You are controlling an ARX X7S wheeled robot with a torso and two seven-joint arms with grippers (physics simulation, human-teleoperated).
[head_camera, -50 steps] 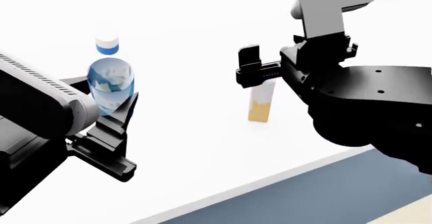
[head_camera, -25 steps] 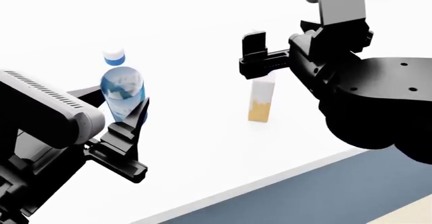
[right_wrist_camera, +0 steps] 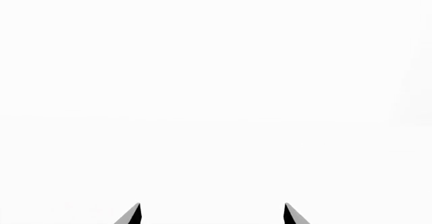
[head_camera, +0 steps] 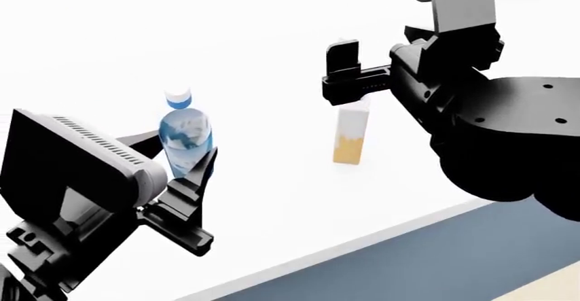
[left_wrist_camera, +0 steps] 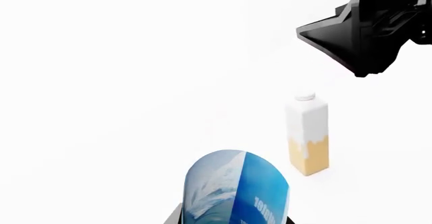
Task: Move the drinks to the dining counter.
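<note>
Between the black left gripper's (head_camera: 186, 172) two fingers, clamped upright: one clear plastic water bottle (head_camera: 185, 140) with blue cap and blue mountain-print label, lettering too cropped to read. Farther in from the near edge of the white dining counter (head_camera: 272, 199), standing alone: one white carton (head_camera: 350, 136) with tan-orange base, round white cap. Above it, the black right gripper (head_camera: 349, 66), fingertips parted, holding nothing.

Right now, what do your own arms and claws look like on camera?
Both arms are matte black with blocky, angular housings. The left arm has a ribbed, vented strip along its top edge; the right arm shows small screw dots and a grey bracket above. The left claw and right claw have black wedge-shaped fingers.
</note>
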